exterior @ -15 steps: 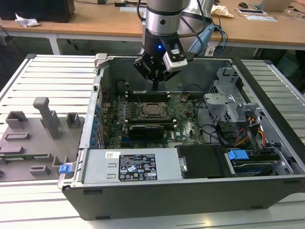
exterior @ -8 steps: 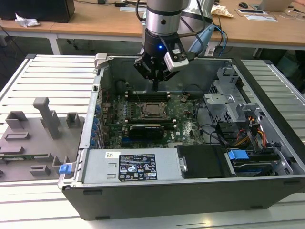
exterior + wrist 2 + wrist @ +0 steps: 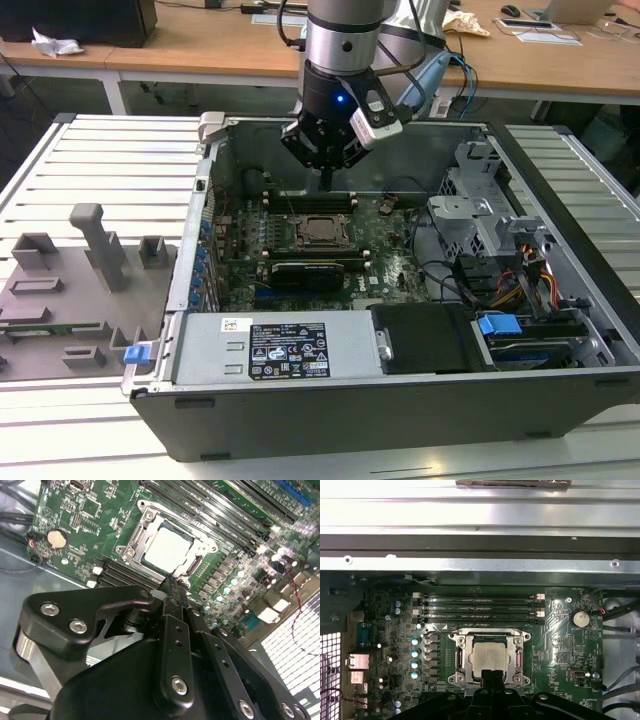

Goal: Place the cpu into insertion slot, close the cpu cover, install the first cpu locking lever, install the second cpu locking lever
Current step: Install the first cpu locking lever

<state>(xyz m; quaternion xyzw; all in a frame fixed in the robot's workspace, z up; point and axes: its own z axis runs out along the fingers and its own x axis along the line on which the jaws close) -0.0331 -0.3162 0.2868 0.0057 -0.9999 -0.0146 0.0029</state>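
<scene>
Slatted table, open case. Cpu seated flat, cover down, framing it. My gripper clenched, empty, above socket edge: narrow pressing tip, I judge.

Pale silver cpu; grey cpu cover; green motherboard; black pincer.

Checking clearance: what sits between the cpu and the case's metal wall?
Rows of long black memory slots lie between the cpu and the case wall, seen in the first wrist view.
</scene>
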